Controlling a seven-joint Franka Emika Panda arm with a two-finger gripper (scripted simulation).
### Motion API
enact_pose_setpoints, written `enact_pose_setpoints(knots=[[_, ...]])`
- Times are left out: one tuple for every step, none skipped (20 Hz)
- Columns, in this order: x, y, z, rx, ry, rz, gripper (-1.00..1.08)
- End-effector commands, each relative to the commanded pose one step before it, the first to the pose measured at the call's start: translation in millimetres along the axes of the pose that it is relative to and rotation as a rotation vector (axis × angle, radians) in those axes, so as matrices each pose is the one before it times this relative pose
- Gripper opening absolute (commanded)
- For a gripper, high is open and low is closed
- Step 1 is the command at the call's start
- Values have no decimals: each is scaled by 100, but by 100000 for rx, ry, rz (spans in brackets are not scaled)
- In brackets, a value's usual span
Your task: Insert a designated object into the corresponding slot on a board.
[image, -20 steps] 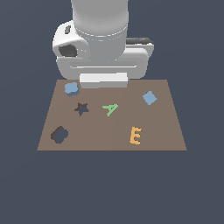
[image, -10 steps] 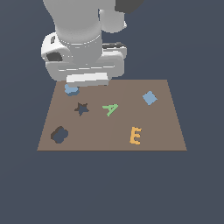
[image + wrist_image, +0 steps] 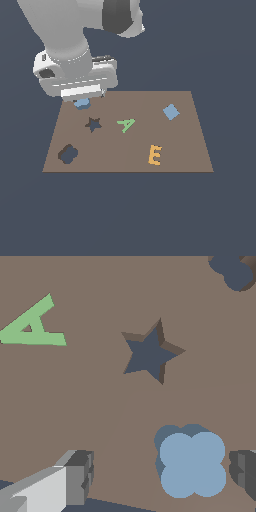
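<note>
The light-blue lobed block [image 3: 81,104] lies flat on the brown board [image 3: 125,155] near its far corner on the exterior view's left. It also shows in the wrist view [image 3: 192,463]. My gripper [image 3: 83,98] hangs right over it and is open [image 3: 160,476]. One finger [image 3: 75,476] stands well off the block and the other [image 3: 245,473] is close beside it; neither touches it. The cloud-shaped slot [image 3: 67,154] is a dark cutout near the board's front edge on the exterior view's left. Only part of it shows in the wrist view [image 3: 234,271].
A dark star-shaped cutout [image 3: 93,123] lies between the block and the slot, seen also in the wrist view [image 3: 150,353]. A green letter A [image 3: 126,124], an orange letter E [image 3: 155,155] and a light-blue square block [image 3: 171,112] lie on the board.
The arm has swung toward the exterior view's left along the board's far edge and now sits over the lobed block. No piece has moved.
</note>
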State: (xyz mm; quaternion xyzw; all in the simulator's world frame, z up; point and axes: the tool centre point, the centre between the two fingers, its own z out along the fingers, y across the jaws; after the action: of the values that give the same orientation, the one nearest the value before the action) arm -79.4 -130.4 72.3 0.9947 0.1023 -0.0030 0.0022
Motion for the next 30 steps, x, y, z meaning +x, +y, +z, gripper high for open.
enact_pose_setpoints(knots=[[-666,1016,771,91,299,-1931,100],[-215,342,255,40,65,-560,100],[-191,309,230,38,59,-507,100],[-167,277,206,35,53,-454,100],[-144,247,182,32,46,-399,100],[-122,217,158,28,39,-342,100],[-99,185,134,25,33,-290,100],[-78,154,110,21,26,-237,100],[-56,117,85,18,21,-193,100],[-38,85,61,13,15,-137,100],[-26,57,37,7,7,-68,100],[-15,29,12,0,0,0,100],[10,-75,-50,2,-79,256,100],[0,4,34,0,0,0,100],[-1,11,103,0,0,0,100],[-3,18,172,0,0,0,100],[14,-6,234,2,16,-67,100],[11,0,304,3,16,-67,100],[-11,35,363,0,0,0,100],[7,-3,305,3,17,-67,100],[-10,21,242,0,0,0,100],[11,-16,166,4,17,-67,100],[-5,9,104,0,0,0,100],[-2,3,35,0,0,0,100],[0,0,0,0,0,0,-100],[0,0,0,0,0,0,-100],[0,0,0,0,0,0,-100],[0,0,0,0,0,0,-100],[0,0,0,0,0,0,-100],[0,0,0,0,0,0,-100]])
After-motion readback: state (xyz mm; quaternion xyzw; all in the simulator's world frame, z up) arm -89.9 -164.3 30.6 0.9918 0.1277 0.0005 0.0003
